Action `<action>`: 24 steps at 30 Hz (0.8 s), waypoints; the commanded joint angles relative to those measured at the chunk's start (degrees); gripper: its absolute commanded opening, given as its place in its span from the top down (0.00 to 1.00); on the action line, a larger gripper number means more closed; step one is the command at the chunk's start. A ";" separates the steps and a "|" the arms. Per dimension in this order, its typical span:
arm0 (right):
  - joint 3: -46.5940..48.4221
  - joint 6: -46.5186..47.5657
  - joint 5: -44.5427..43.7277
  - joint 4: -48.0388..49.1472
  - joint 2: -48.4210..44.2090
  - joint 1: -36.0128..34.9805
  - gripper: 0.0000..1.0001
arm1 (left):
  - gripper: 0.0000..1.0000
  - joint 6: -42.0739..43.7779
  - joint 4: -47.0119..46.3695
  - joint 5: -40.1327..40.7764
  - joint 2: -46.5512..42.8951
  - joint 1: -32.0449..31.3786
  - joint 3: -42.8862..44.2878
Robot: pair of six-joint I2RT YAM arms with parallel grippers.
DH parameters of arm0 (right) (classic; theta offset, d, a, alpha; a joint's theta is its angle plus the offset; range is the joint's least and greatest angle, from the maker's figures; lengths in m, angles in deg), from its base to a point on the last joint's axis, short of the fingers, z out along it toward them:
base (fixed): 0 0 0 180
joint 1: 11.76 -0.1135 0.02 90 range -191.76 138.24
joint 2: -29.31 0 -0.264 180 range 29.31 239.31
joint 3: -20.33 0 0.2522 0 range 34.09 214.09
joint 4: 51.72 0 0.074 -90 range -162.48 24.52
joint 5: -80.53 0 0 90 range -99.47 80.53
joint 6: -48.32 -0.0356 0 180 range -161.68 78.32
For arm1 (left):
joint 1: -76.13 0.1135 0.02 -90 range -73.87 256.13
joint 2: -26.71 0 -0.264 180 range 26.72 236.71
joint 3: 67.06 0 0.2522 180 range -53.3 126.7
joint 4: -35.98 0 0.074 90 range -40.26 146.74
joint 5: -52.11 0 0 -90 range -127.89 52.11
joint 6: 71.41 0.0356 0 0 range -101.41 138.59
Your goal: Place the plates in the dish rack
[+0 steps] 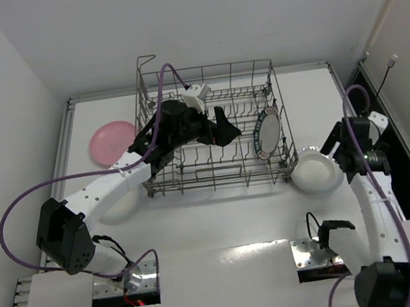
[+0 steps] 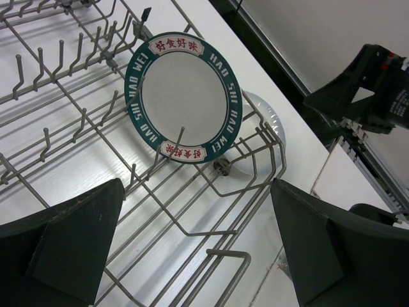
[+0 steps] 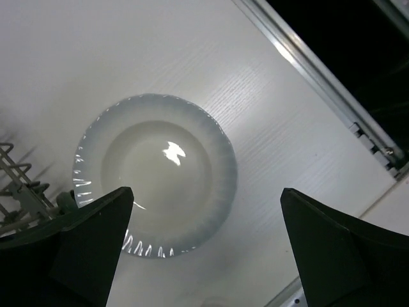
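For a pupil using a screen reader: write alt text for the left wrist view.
A round white plate with a teal-and-red lettered rim stands on edge among the tines of the grey wire dish rack. The open left pincer hangs over the rack; a plain white plate lies just outside.

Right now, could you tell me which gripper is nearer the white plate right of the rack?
Right: the right gripper hangs above the white plate; the left gripper is over the rack.

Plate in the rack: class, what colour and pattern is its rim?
Plate rim: teal, with white lettering and red characters. Best in left wrist view.
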 commanded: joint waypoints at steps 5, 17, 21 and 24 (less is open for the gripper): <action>-7.05 0.90 32.75 14.19 7.91 19.64 0.02 | 0.00 0.73 -1.79 0.58 -1.30 -0.09 2.27; -20.08 -1.57 49.11 25.36 15.29 29.96 0.06 | 0.00 0.73 -1.79 0.06 -1.83 -0.09 2.27; -22.44 -2.80 54.39 29.84 21.79 31.09 0.14 | 0.00 0.73 -1.79 0.06 -1.83 -0.09 2.27; -24.03 -3.85 56.33 33.36 24.18 31.71 0.29 | 0.00 0.73 -1.79 0.06 -1.83 -0.09 2.27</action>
